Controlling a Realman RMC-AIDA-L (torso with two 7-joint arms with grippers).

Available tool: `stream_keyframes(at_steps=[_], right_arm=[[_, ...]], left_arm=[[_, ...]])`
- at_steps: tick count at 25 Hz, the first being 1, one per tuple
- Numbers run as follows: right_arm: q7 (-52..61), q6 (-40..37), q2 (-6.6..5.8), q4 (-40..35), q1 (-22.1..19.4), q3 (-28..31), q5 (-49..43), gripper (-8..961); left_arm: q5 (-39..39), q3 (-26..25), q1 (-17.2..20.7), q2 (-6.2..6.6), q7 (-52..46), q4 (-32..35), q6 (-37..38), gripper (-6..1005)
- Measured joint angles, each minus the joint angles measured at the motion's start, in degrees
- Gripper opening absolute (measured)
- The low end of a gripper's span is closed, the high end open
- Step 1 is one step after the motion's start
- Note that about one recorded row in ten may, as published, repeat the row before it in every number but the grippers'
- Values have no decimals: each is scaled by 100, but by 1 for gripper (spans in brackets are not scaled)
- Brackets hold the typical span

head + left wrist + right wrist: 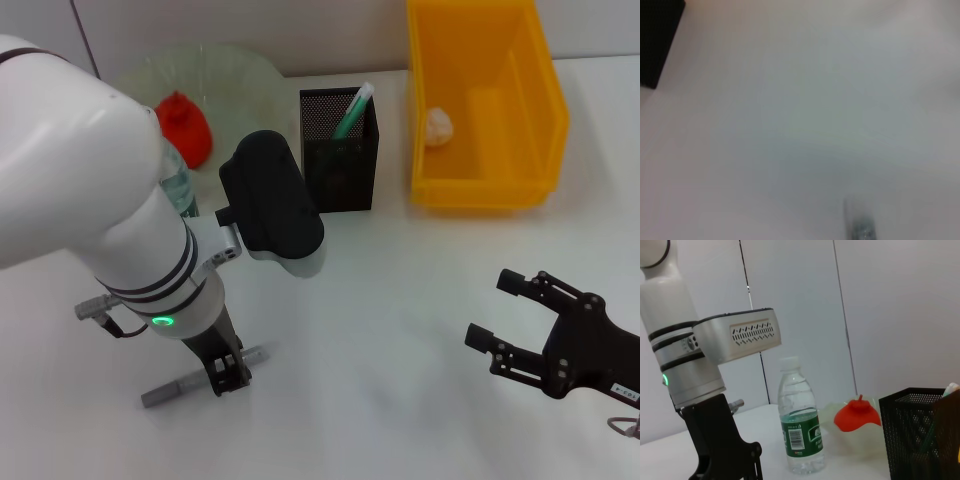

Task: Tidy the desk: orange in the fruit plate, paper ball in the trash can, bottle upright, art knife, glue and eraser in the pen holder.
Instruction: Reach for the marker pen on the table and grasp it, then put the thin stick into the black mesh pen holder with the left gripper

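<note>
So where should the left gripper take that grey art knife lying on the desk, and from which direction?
Come straight down from above. The art knife lies flat on the desk, a long slim bar, so pinch across its narrow width near the middle, where the left gripper is now. The ends stick out either side, so a mid-length grip should keep it balanced. The right gripper waits open, well clear.

- Through the left wrist camera I mostly see the pale, bare surface of the bench [805, 110], badly out of focus.
- A black, straight-edged block [657, 37] cuts into one corner of the picture; I cannot tell what it is from here.
- A small grey, blurred object [860, 225] rests on the bench at the edge of the picture, well apart from the black block. Its shape is too soft to name.
</note>
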Motion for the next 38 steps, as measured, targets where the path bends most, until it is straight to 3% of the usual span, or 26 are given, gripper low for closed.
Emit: stream_keyframes(at_steps=[6,14,16,22,26,29,30,31,34,35,38], right_arm=[[0,0,-5,52,35,6,-54,820],[0,-5,-5,75,42,24,-65,820],[0,-10,-5,78,37,52,-67,820],[32,1,-5,59,-18,137,-61,820],[42,-1,-5,74,-34,225,-62,820],[42,0,-5,91,-36,227,-62,820],[42,5,-5,98,-29,228,-62,820],[42,5,-5,98,-29,228,-62,820],[41,11,-5,104,-8,229,-62,820],[42,13,-5,105,-3,229,-62,820],[42,15,-5,106,8,229,-62,820]], left_arm=[[-7,0,-126,0,25,-216,-77,309],[-204,-6,-169,1,95,-119,-14,155],[-270,-37,-163,1,97,-4,37,155],[-383,-295,68,3,107,1112,306,156],[-692,-742,318,13,289,1902,218,155],[-1286,-1061,658,24,658,2312,-421,150],[-1699,-1119,915,32,976,2443,-1052,149],[-1699,-1119,915,32,976,2443,-1052,149],[-2272,-1060,1287,29,1506,2449,-2123,151],[-2705,-948,1502,28,1880,2327,-2867,151],[-3128,-822,1653,27,2216,2161,-3521,148]])
